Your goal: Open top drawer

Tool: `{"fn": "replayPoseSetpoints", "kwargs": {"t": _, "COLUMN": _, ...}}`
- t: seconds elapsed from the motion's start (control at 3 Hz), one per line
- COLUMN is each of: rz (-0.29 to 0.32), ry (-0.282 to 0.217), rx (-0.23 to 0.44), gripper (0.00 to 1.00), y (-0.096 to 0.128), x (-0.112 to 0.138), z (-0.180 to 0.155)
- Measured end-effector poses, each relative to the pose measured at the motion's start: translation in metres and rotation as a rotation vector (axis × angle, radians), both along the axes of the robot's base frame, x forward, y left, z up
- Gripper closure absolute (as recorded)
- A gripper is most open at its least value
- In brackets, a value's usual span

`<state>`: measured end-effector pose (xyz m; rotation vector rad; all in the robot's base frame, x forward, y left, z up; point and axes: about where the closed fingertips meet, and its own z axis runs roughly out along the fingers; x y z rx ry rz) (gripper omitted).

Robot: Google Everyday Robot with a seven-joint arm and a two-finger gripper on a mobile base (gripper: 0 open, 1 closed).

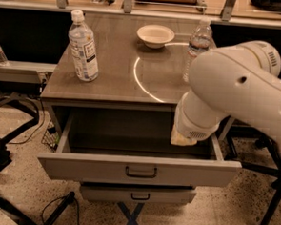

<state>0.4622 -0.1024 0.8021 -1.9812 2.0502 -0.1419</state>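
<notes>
Camera view: the hand is hidden behind the robot's bulky white arm (237, 87), so whether it is open or closed cannot be told. The arm bends down from the right, and its rounded lower end with a pale tip hangs over the right side of the wide grey metal top drawer (80, 168). That drawer stands pulled well out from under the grey-topped bench (118, 79), showing a deep plain grey interior and a small dark bar handle (141, 172) at the centre of its front. A narrower grey drawer (102, 192) sits shut just below.
</notes>
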Motion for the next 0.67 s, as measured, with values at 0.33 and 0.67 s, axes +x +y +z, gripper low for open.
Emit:
{"fn": "replayPoseSetpoints", "kwargs": {"t": 0.33, "rz": -0.007, "ry": -0.006, "rx": 0.017, "gripper": 1.00, "y": -0.017, "x": 0.037, "z": -0.010}}
{"fn": "replayPoseSetpoints", "kwargs": {"t": 0.67, "rz": -0.006, "ry": 0.032, "rx": 0.025, "gripper": 1.00, "y": -0.028, "x": 0.064, "z": -0.054}}
